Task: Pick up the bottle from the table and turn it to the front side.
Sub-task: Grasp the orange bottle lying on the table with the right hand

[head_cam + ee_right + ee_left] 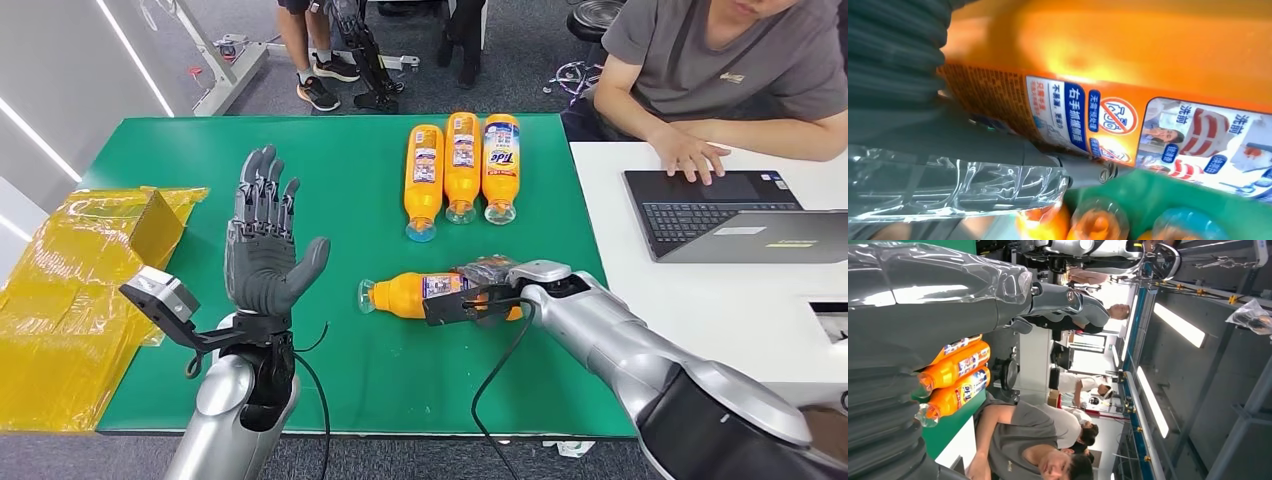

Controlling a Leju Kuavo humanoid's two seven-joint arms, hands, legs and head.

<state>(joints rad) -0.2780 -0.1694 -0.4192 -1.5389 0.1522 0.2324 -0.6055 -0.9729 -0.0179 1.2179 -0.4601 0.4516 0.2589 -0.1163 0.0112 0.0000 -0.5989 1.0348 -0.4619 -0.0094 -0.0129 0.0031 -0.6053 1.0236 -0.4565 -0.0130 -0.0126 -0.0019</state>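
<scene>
The right hand (490, 292) covers the base end of the lying bottle (412, 295), so how its fingers sit on it cannot be told. In the right wrist view the bottle (1108, 100) is blurred and cut off at the edges. The person (720, 70) at the laptop (735, 215) is cut by the top edge.

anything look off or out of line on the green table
One orange bottle lies crosswise near the middle of the table, apart from the neat row of three bottles farther back. The right robot hand is on it. Nothing looks spilled or damaged.
</scene>
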